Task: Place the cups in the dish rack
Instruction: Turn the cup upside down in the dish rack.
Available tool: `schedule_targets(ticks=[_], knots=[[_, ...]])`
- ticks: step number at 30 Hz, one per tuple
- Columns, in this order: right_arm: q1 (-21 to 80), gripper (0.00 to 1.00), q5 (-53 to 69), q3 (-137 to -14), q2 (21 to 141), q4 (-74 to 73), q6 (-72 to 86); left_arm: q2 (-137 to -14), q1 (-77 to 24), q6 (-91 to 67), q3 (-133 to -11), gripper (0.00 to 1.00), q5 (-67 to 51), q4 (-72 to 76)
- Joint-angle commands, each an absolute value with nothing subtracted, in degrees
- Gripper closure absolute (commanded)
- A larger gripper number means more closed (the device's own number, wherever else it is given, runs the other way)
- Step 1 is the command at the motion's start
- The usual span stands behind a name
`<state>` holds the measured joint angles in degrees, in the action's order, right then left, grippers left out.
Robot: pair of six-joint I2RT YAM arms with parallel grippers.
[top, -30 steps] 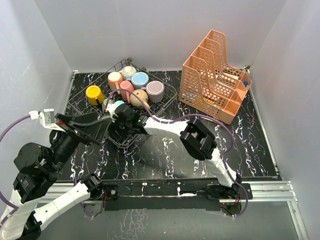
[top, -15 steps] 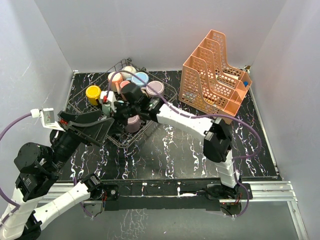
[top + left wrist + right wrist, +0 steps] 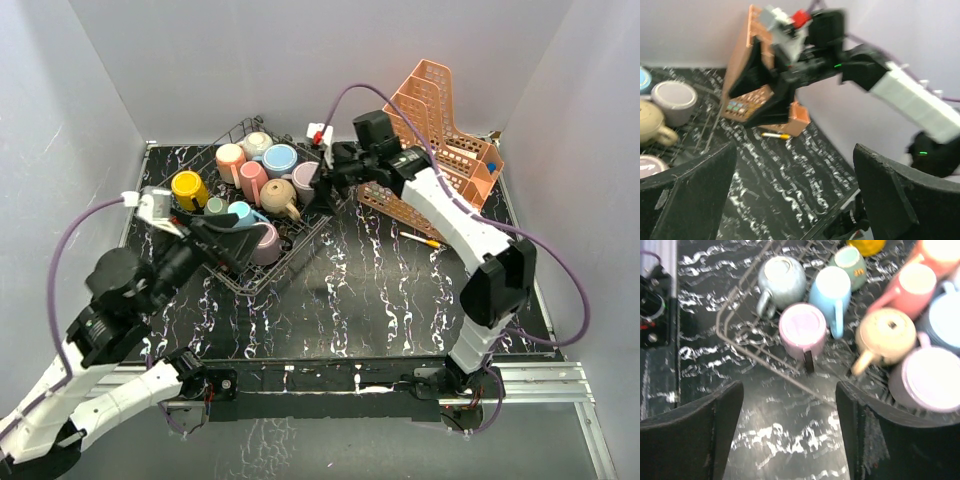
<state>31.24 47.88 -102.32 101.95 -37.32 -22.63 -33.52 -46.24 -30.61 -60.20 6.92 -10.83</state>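
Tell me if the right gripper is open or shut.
Right gripper open: its fingers stand wide apart in the wrist view, nothing between them.

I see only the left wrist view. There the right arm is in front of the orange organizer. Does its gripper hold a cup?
Observer: No. In the right wrist view the right gripper is open and empty.
Operator: Which cups are hidden from me?
Observer: In the right wrist view, a grey-green cup and a light blue cup sit side by side inside one corner of the dish rack.
Operator: And where is my own gripper relative to the rack?
Observer: In the top view, the left gripper hovers over the rack's near left side, open.
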Motion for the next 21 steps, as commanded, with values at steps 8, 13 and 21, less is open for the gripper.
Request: schedule_targets(ticks=[8, 13, 21], knots=[[12.17, 0.01, 41.28, -82.51, 78.70, -34.79, -24.41, -51.54, -45.00, -24.69, -61.65, 0.03, 13.52, -17.94], [6.93, 0.01, 36.04, -78.33, 70.73, -30.82, -21.53, -57.36, -31.52, -27.07, -64.77, 0.03, -1.17, -15.03], [6.41, 0.00, 24.06, -92.65, 68.96, -32.54, -11.84, -66.57, -19.34, -30.04, -80.15, 0.03, -13.68, -16.49]])
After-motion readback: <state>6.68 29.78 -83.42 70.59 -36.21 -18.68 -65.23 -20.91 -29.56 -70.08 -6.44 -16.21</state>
